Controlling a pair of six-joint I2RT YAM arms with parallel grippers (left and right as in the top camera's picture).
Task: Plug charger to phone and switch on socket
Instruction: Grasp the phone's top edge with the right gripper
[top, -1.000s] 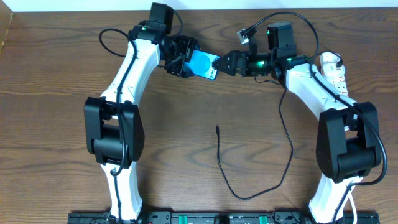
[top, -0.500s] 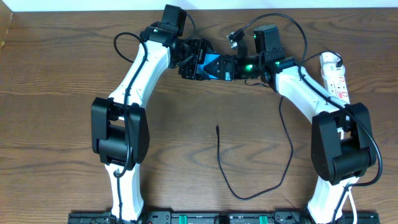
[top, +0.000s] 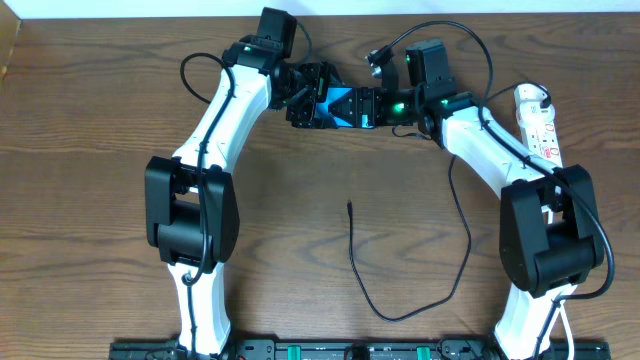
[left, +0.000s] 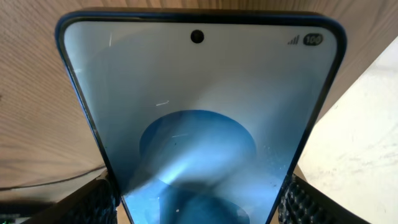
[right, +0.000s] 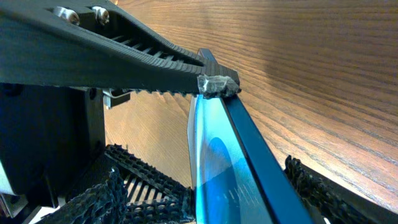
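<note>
The phone (top: 340, 103), with a bright blue screen, is held off the table at the far middle. My left gripper (top: 316, 104) is shut on its side edges; in the left wrist view the phone (left: 199, 106) fills the frame between my fingers (left: 199, 202). My right gripper (top: 374, 106) is open, its fingers (right: 205, 190) on either side of the phone's (right: 221, 155) other end. The charger's plug tip (top: 349, 206) lies free mid-table, and its black cable (top: 385, 316) loops toward the right arm. The socket (top: 538, 125) lies at the far right.
The black cable curves up the right side of the table (top: 468, 240) and passes under my right arm. A white plug (top: 530, 97) sits at the far end of the power strip. The left gripper's finger (right: 124, 56) crosses the top of the right wrist view.
Between one second and half a second ago the left gripper and the phone shifted right. Since then nothing has visibly moved.
</note>
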